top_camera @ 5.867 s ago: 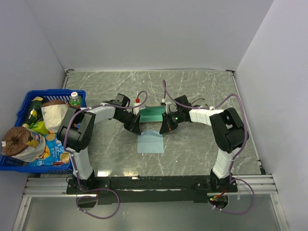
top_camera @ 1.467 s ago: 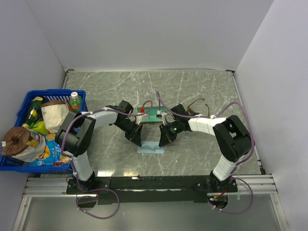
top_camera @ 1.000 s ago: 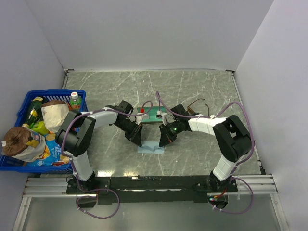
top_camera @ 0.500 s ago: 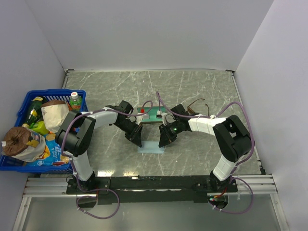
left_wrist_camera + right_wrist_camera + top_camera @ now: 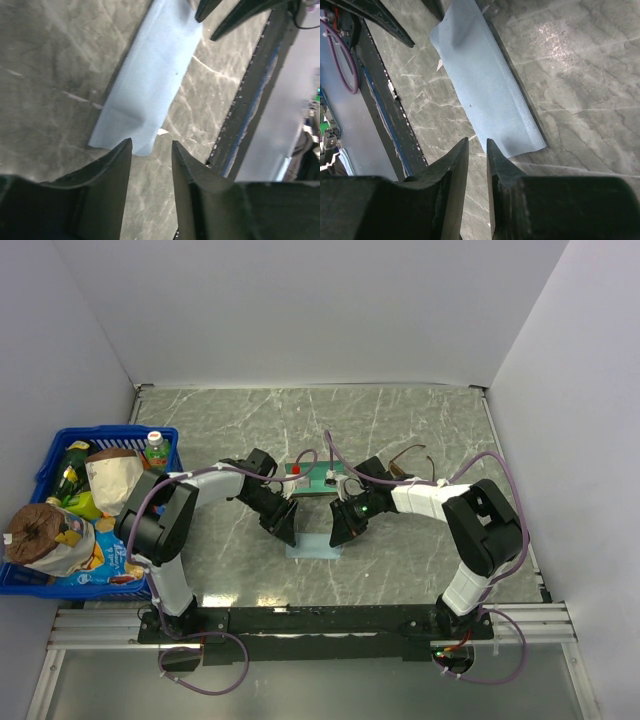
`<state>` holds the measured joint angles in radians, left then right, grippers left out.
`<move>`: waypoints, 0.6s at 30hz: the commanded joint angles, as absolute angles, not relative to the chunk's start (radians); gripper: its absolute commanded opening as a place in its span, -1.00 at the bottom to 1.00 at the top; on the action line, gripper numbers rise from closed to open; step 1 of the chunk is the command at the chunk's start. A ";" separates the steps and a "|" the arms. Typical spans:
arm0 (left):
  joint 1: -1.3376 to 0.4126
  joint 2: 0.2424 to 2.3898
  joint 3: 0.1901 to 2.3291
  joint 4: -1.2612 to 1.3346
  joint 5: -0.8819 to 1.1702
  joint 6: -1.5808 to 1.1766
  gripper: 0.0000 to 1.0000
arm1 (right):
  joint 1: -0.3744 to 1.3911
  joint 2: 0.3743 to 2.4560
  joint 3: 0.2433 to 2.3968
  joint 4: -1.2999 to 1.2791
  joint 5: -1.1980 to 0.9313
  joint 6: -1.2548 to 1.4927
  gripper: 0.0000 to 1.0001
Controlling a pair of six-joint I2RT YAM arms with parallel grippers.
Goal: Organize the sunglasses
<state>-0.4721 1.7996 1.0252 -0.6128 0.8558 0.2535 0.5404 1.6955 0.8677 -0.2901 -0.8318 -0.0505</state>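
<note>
Jaws of the left gripper (image 5: 151, 145) stand a narrow slit apart with nothing between them, tips poised at the near corner of the light blue cloth (image 5: 150, 85). Jaws of the right gripper (image 5: 477, 142) are parted even less, also empty, just off the opposite short edge of the cloth. The cloth lies as a long strip on the counter (image 5: 420, 420), apparently folded over once, with a crease at one end.

Farther out, the open case (image 5: 316, 477) with its teal lining sits just beyond the two grippers. The sunglasses (image 5: 412, 462) lie on the counter to the right of the case, behind the right forearm and well apart from either gripper.

My reading is that the cloth is the step in hand and the glasses themselves are not yet stowed. A next move would call for each gripper to pinch an end of the cloth low against the counter without dragging it, or to leave it and reach for the glasses.

Only the overhead view shows the sunglasses and the case. Only the wrist views show the gap between the jaws and the cloth's crease.
</note>
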 commanded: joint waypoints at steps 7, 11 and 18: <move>-0.457 1.707 1.062 -0.563 0.792 0.275 0.15 | 0.505 1.603 0.922 -0.305 -0.792 -0.064 -0.04; -0.445 1.720 1.065 -0.542 0.782 0.270 0.31 | 0.485 1.601 0.927 -0.293 -0.764 -0.040 0.01; -0.411 1.769 1.058 -0.486 0.804 0.264 0.41 | 0.411 1.647 0.939 -0.270 -0.764 -0.003 0.04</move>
